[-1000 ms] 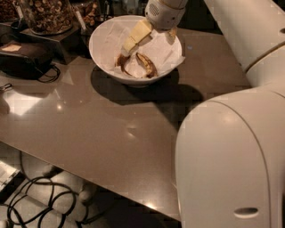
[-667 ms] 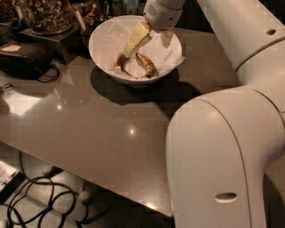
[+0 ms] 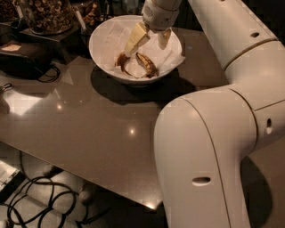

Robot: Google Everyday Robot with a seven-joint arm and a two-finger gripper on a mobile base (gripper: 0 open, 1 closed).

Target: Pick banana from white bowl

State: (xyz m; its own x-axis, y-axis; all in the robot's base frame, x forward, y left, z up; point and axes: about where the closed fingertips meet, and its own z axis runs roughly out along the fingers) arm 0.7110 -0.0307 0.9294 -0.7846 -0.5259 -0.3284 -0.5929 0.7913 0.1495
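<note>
The white bowl (image 3: 104, 40), lined with crumpled white paper, stands at the far middle of the brown table. The banana (image 3: 147, 65), yellow-brown with dark blotches, lies in the bowl right of centre. A shorter, curled, darker banana piece (image 3: 121, 60) lies to its left. My gripper (image 3: 149, 41) hangs over the bowl, open, with one pale finger (image 3: 136, 39) down left of the banana and the other (image 3: 164, 38) up to its right. Nothing is held between the fingers.
My white arm (image 3: 209, 147) fills the right foreground and hides that side of the table. A black device (image 3: 22, 58) and a container of snacks (image 3: 44, 13) stand at the back left. Cables (image 3: 35, 205) lie on the floor below the table's front edge.
The arm's elbow has swung left and farther from the camera. The gripper stays over the bowl with its fingers spread; the banana has not moved.
</note>
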